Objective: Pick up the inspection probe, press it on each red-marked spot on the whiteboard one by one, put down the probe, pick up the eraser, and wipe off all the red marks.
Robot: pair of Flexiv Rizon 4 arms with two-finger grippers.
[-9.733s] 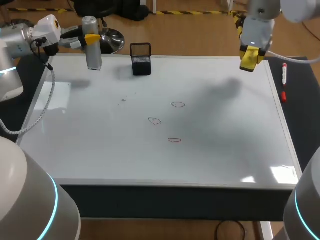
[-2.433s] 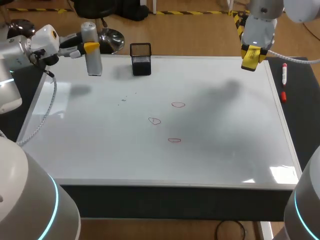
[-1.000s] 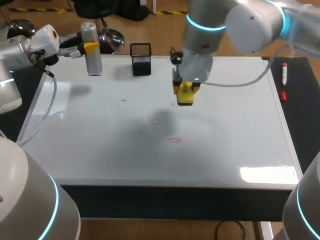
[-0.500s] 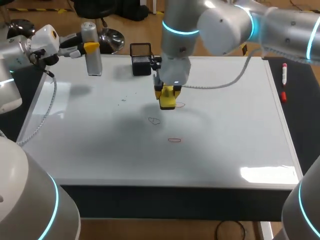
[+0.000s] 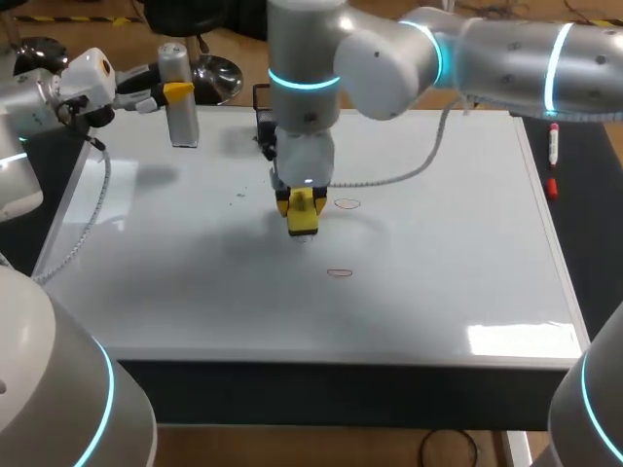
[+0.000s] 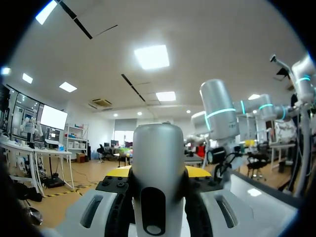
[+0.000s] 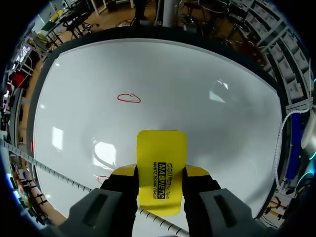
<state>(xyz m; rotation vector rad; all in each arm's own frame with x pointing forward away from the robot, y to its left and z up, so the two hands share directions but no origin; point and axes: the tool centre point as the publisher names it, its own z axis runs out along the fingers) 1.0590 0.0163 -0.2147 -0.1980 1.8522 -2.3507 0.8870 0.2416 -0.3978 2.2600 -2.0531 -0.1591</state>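
Head and wrist views: eraser over the middle of the whiteboard [image 5: 458, 243], probe at its far left corner.
Right hand [image 7: 161, 174], on the arm reaching in from the whiteboard's right side, grips the yellow eraser [image 5: 303, 216] from two sides, flat face downward, low over the whiteboard's middle; contact with the surface cannot be judged. Two red marks show on the whiteboard, one [image 5: 348, 203] just right of the eraser and one [image 5: 339, 273] nearer the front edge. Left hand [image 5: 175, 92] is closed on the grey cylindrical probe [image 6: 158, 168], held upright at the whiteboard's far left corner. A black mesh holder [image 5: 261, 97] stands at the whiteboard's far edge, partly hidden behind the right arm. A red marker [image 5: 553, 146] lies on the bench just off the whiteboard's right edge.
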